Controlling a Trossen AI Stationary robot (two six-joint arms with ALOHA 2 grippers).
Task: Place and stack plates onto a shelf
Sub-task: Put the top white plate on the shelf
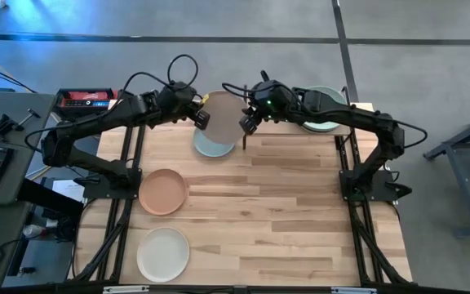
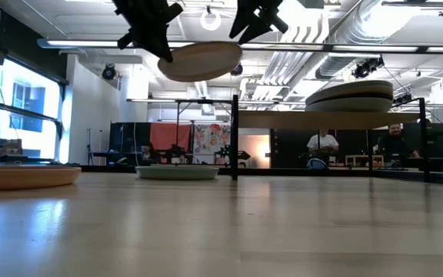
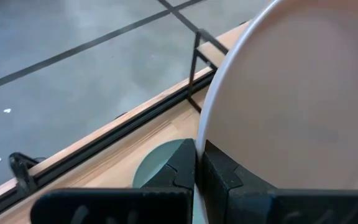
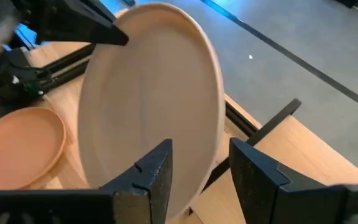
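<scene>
A beige plate [image 1: 223, 110] hangs high over the table's far middle, with my left gripper [image 1: 205, 119] shut on its left rim. My right gripper [image 1: 245, 124] is open at the plate's right rim, and in the right wrist view its fingers [image 4: 157, 174] stand on either side of that rim. A light blue plate [image 1: 213, 147] lies flat on the table right below. The shelf [image 2: 329, 120] stands at the far right and carries a stack of plates with a mint green one [image 1: 323, 108] on top. My left gripper pinches the beige plate's rim [image 3: 202, 134] between its two fingers, at the edge toward the table's left. The fingers come from the left, slanting down. The plate is lifted clear and roughly level, above the light blue plate. Whether my right gripper touches the rim [image 4: 213, 152], I cannot tell.
A terracotta plate [image 1: 163, 191] and a pale white plate [image 1: 163, 254] lie on the table's left side. The shelf's thin black post [image 2: 234, 135] rises just right of the light blue plate. People sit in the room behind [image 2: 323, 143].
</scene>
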